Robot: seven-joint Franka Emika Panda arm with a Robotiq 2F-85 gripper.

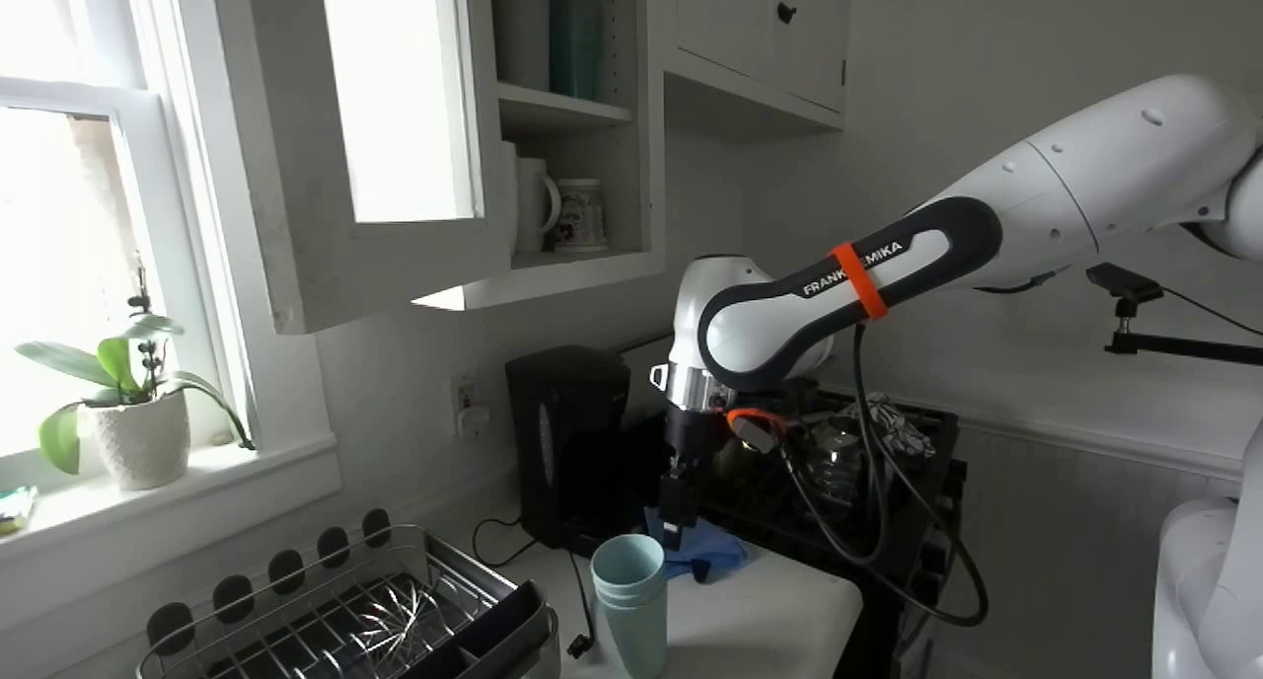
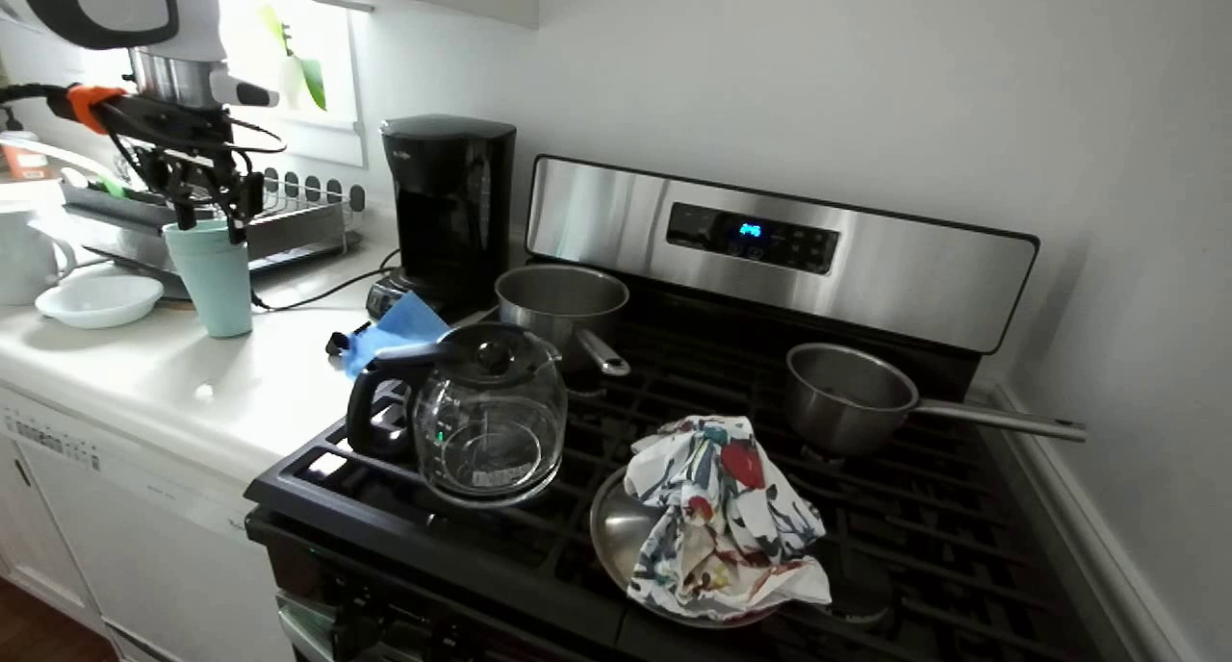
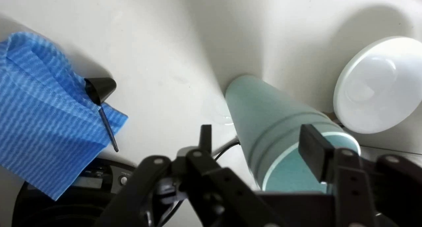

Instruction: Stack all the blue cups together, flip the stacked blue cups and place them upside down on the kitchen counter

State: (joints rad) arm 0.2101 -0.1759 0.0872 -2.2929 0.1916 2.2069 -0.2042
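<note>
Blue cups nested upright, pincer spread at the rim

In an exterior view: stack mouth-up on the kitchen counter, dish rack near. Probably light, stiff, smooth; slipping likelier than breakage.

In an exterior view: white bowl just beside, coffee maker farther off. Roomiest stretch for flipping looks to run toward the stove; front edge to watch.

Wrist view: fingers well parted, one overlapping the mouth; contact can't be told. Best hold, I'd judge, across the ridged rims; lower, inner cups might drop out when turned. Blue cloth well apart.
</note>
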